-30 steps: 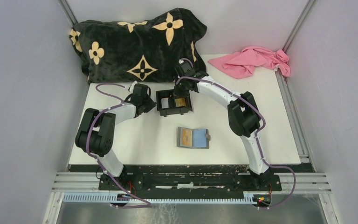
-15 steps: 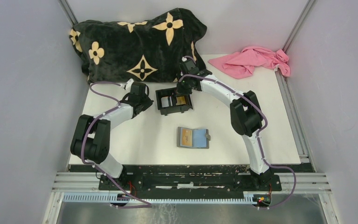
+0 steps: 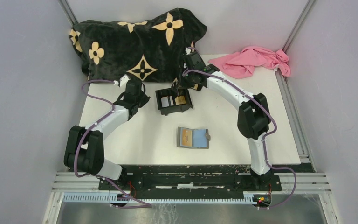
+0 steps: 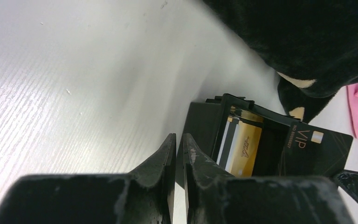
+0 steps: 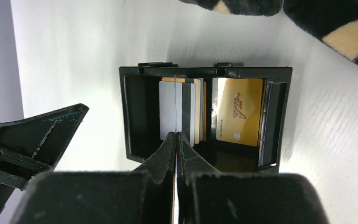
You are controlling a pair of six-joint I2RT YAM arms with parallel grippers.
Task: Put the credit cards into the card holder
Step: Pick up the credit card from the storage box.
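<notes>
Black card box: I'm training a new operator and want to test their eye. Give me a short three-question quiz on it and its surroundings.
1. True or false: the card holder lies open on the table.
2. The right pincer is shut on: A) a silver card B) the black card C) nothing.
3. In the right wrist view, what colour is the lone card in the right-hand compartment of the black box?
Key: 1 true; 2 B; 3 gold.
</notes>
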